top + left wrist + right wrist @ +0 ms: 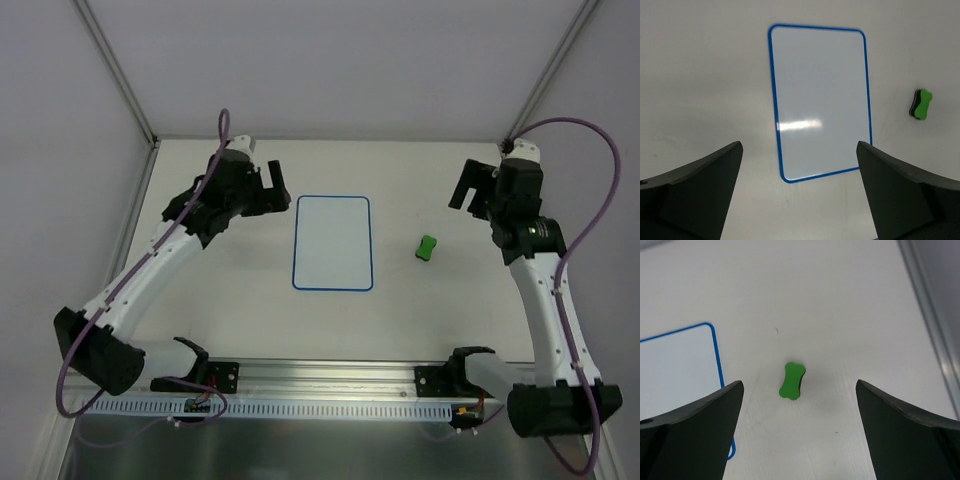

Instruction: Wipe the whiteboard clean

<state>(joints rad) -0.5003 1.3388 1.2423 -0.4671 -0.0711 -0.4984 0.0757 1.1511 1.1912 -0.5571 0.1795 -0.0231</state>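
Note:
The whiteboard point(333, 243) lies flat in the middle of the table, white with a thin blue border, and I see no marks on it. It also shows in the left wrist view point(818, 100) and partly in the right wrist view point(675, 370). A small green bone-shaped eraser point(427, 247) lies on the table to the board's right, also in the left wrist view point(920, 104) and the right wrist view point(792, 381). My left gripper point(277, 187) is open and empty, above the table left of the board. My right gripper point(466, 186) is open and empty, beyond the eraser to its right.
The white table point(230, 290) has grey walls behind and at both sides. A metal rail point(330, 375) with the arm bases runs along the near edge. A metal frame strip point(935, 325) runs along the table's right edge.

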